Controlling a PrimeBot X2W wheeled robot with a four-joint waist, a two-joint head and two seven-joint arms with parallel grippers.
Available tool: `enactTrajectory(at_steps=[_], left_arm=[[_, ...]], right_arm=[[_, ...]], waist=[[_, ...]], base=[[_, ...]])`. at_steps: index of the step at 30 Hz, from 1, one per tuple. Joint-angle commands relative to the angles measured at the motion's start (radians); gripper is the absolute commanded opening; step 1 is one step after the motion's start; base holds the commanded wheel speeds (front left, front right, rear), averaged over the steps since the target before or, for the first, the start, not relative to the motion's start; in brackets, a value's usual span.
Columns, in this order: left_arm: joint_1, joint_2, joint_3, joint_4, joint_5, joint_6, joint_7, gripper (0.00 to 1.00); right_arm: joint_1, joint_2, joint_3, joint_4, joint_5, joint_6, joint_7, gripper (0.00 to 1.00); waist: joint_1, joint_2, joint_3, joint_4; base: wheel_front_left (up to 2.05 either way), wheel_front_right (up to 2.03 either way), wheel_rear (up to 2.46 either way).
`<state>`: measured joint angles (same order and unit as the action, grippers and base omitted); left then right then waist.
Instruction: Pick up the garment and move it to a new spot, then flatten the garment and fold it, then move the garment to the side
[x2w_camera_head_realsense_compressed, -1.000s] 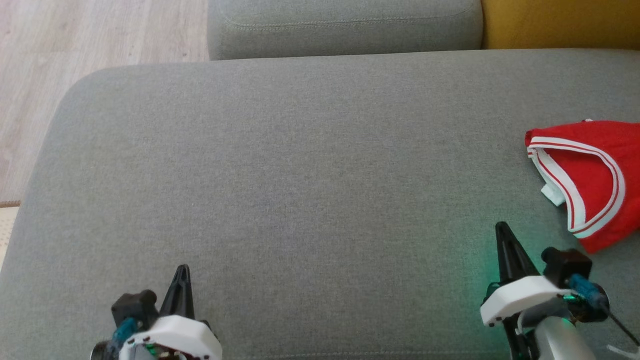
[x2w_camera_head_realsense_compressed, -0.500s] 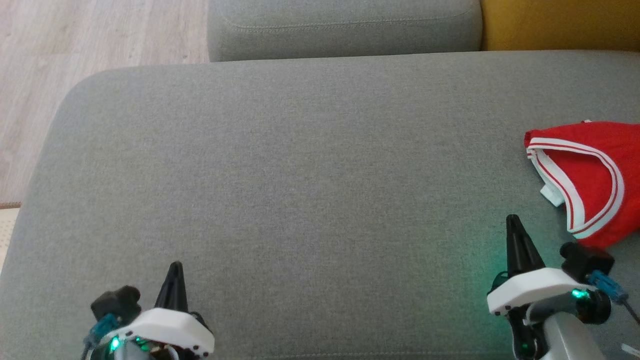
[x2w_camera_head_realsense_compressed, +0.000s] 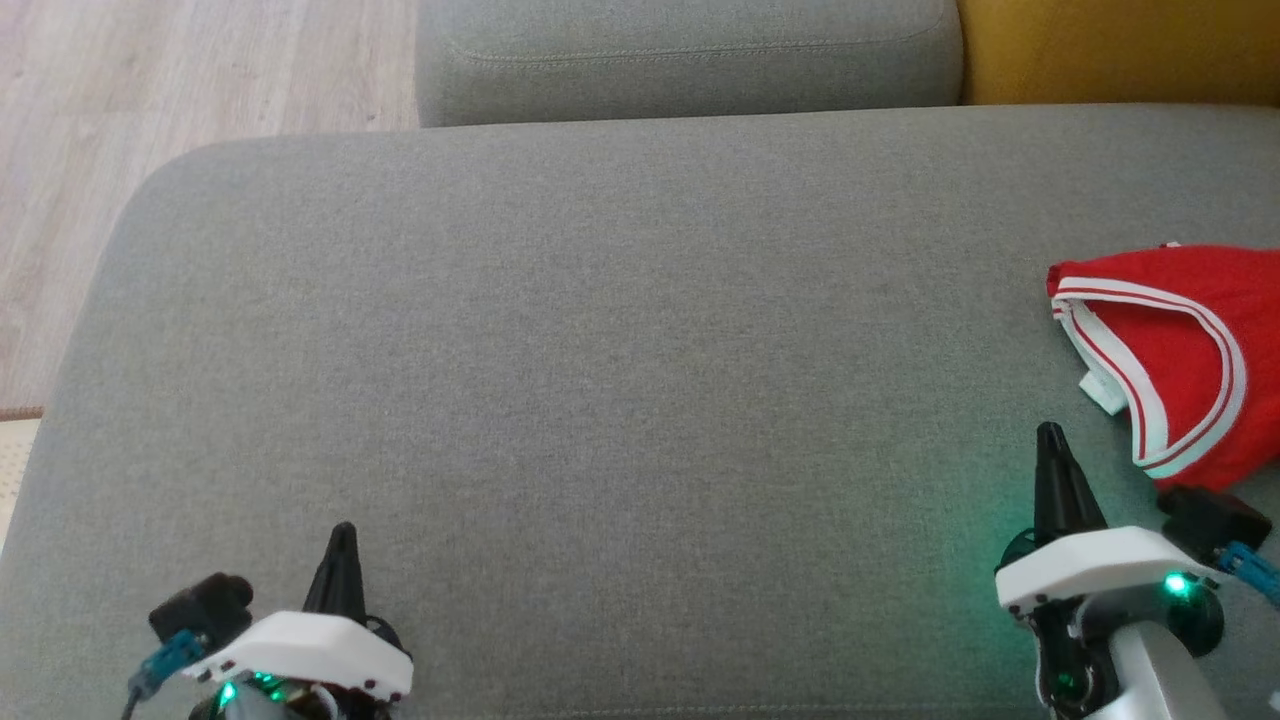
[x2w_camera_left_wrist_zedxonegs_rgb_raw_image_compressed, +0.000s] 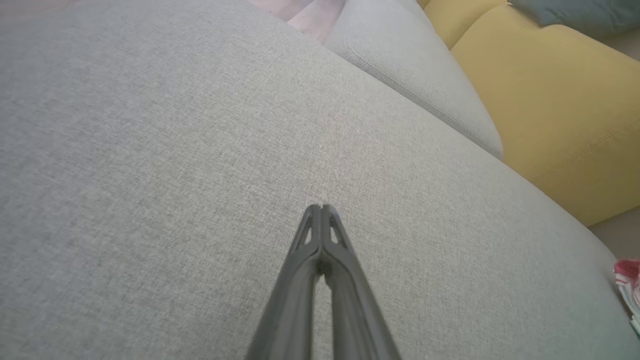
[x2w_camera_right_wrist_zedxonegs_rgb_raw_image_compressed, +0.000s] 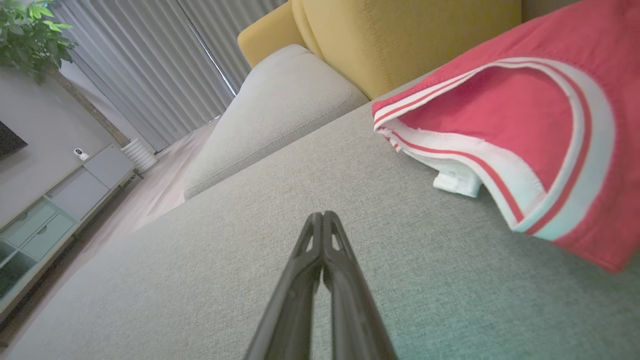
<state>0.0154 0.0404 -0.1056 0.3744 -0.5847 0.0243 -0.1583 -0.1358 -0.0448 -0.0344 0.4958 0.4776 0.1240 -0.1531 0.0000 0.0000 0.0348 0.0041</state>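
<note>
At the lower left of the head view, the left end effector (x2w_camera_head_realsense_compressed: 342, 530) hovers over the grey sofa seat (x2w_camera_head_realsense_compressed: 600, 350). Its two dark fingers are pressed together on nothing, and pale wooden floor (x2w_camera_head_realsense_compressed: 200, 80) lies beyond the seat's left edge. At the lower right, the right end effector (x2w_camera_head_realsense_compressed: 1048, 432) is likewise closed and empty, its tip near the red jersey (x2w_camera_head_realsense_compressed: 1190, 330) but apart from it. The jersey, edged in white-and-red striped trim, lies bunched at the seat's far right side, with a yellow cushion (x2w_camera_head_realsense_compressed: 1120, 45) behind it.
</note>
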Motion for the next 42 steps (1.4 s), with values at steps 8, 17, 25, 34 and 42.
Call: enactTrajectory(at_steps=[8, 17, 25, 34, 42], left_arm=[[-0.057, 0.004, 0.041, -0.045, -0.104, -0.02, 0.027, 0.0], [-0.063, 0.005, 0.058, -0.053, -0.193, -0.033, 0.051, 0.0], [-0.07, 0.005, 0.075, -0.061, -0.281, -0.046, 0.074, 0.0], [-0.078, 0.006, 0.097, -0.071, -0.392, -0.062, 0.103, 0.0], [-0.084, 0.006, 0.114, -0.079, -0.481, -0.075, 0.127, 0.0]], right_arm=[[-0.026, -0.003, -0.005, -0.056, 0.117, 0.002, 0.028, 0.0], [-0.021, -0.004, -0.012, -0.075, 0.215, 0.003, 0.051, 0.0], [-0.016, -0.004, -0.019, -0.094, 0.312, 0.003, 0.074, 0.0], [-0.009, -0.004, -0.028, -0.117, 0.434, 0.004, 0.103, 0.0], [-0.004, -0.004, -0.036, -0.136, 0.532, 0.004, 0.126, 0.0]], waist=[[0.0, 0.0, -0.003, 0.0], [0.0, 0.0, -0.006, -0.001], [0.0, 0.0, -0.008, -0.001], [0.0, 0.0, -0.012, -0.002], [0.0, 0.0, -0.015, -0.002]], base=[[0.0, 0.0, 0.0], [0.0, 0.0, 0.0], [0.0, 0.0, 0.0], [0.0, 0.0, 0.0], [0.0, 0.0, 0.0]])
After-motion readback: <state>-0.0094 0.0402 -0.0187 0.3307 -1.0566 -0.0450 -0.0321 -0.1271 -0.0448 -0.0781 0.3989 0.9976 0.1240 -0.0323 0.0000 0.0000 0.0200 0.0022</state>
